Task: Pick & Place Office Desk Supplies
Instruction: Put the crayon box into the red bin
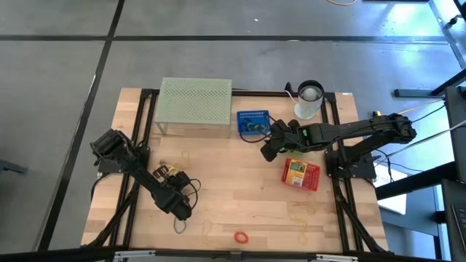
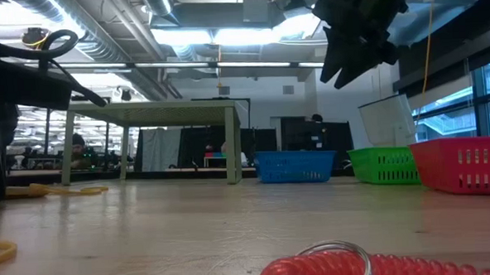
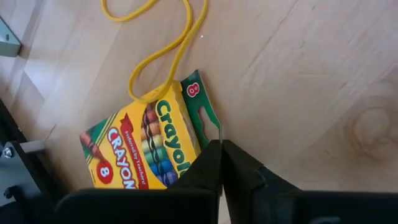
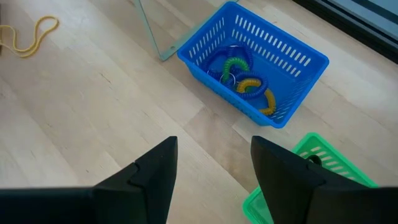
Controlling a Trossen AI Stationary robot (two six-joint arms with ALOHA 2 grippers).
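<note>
left gripper pinched onto crayon box flap near the table's left edge

the left gripper sits low over the table, toward the left edge and nearer the front than the back. its fingers are closed together, with the green flap of the crayon box caught between the tips. the box lies flat on the wood, and a yellow rubber band loops away from its top end, touching it.

the right gripper hangs above the table in the back right part, its fingers half open with nothing between them. just beyond it a blue basket stands beside the pale green mesh stand and holds coiled loops in green, blue and yellow. a green basket sits close under the right gripper. a red basket lies toward the right edge, and a white lamp stands near the back right corner.

a red coil rests by the front edge, with thin yellow bands scattered on the wood nearby.
</note>
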